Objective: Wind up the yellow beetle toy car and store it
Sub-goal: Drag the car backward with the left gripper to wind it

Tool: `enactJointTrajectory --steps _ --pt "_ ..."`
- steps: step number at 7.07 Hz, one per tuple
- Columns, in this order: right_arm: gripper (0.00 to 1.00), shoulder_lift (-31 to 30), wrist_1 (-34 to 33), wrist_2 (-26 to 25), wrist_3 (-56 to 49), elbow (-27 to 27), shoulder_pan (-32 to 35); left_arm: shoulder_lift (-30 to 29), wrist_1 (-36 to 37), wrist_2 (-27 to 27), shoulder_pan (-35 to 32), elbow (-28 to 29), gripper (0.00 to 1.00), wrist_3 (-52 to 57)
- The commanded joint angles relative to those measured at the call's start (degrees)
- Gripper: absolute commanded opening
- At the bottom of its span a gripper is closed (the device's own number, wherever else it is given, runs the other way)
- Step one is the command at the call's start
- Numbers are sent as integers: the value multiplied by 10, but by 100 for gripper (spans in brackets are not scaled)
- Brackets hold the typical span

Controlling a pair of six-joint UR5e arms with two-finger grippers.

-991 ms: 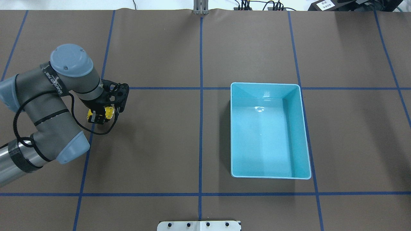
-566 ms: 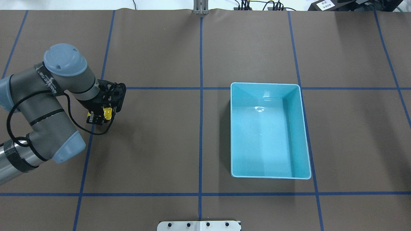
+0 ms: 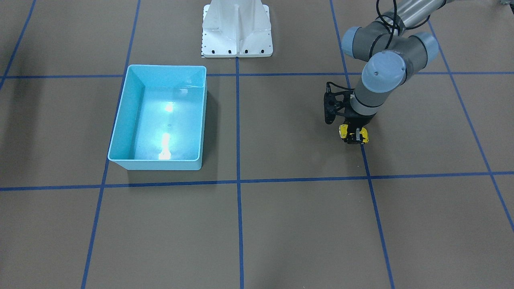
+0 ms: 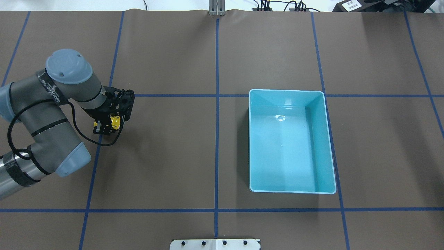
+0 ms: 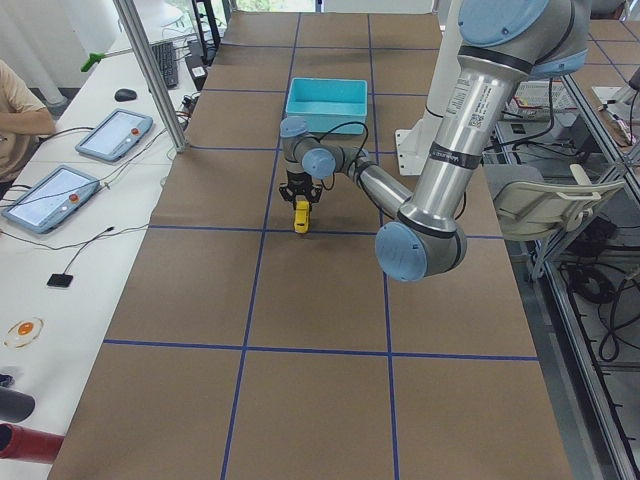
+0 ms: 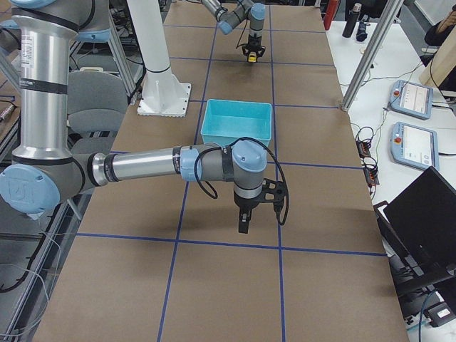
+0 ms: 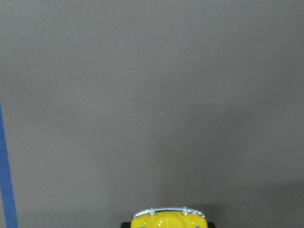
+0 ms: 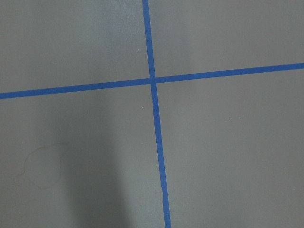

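The yellow beetle toy car [image 4: 116, 122] sits between the fingers of my left gripper [image 4: 108, 125], which is shut on it and holds it a little above the table on the left side. The car also shows in the front-facing view [image 3: 353, 135], in the left side view [image 5: 301, 214] and at the bottom edge of the left wrist view [image 7: 167, 219]. The turquoise bin [image 4: 252, 146] stands empty right of centre, far from the car. My right gripper [image 6: 243, 222] shows only in the right side view, pointing down over bare table; I cannot tell whether it is open or shut.
Brown paper with blue tape grid lines [image 4: 216, 139] covers the table. The robot's white base plate [image 3: 237, 32] is at the table's near edge. Tablets and cables [image 5: 90, 150] lie on a side bench beyond the table.
My left gripper has shifted slightly to the left with the yellow car in it. The bin has not moved.
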Motion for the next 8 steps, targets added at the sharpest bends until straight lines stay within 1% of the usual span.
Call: enactJointTrajectory --steps 1,2,8 --pt "100 2 3 0 1 -7 0 4 -10 2 0 8 0 -8" --pt "100 2 4 3 2 -9 0 4 -29 17 0 17 0 -9" --pt "100 2 4 3 2 -11 0 5 -39 17 2 24 0 -8"
